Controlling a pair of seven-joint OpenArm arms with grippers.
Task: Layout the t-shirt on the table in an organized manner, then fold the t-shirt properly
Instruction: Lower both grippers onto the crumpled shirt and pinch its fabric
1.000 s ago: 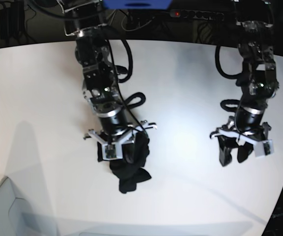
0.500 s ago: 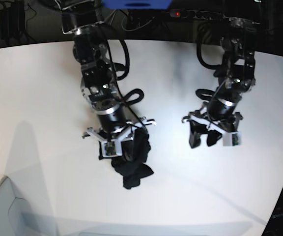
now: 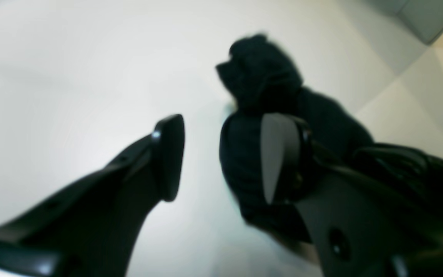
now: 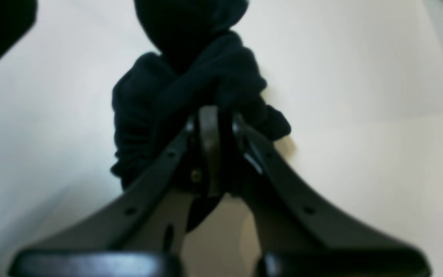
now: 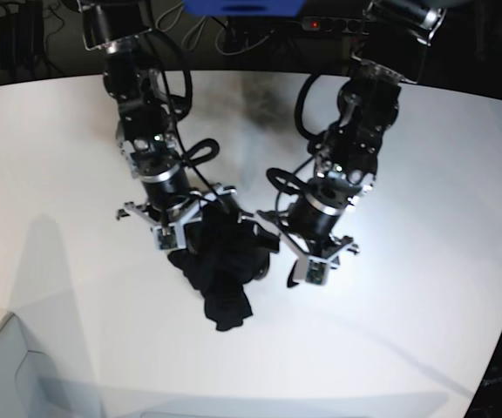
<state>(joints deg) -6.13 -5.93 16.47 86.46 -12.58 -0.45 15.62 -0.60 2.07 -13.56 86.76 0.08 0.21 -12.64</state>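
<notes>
Black t-shirt (image 5: 220, 274) bunched in a dark heap on the white table (image 5: 408, 331), hanging partly lifted. Right gripper (image 4: 214, 127) at the top of the t-shirt, jaws pinched tight on a fold of its fabric. Left gripper (image 3: 221, 154) just beside the t-shirt, jaws moderately apart, one finger against the cloth, nothing clamped between them.
</notes>
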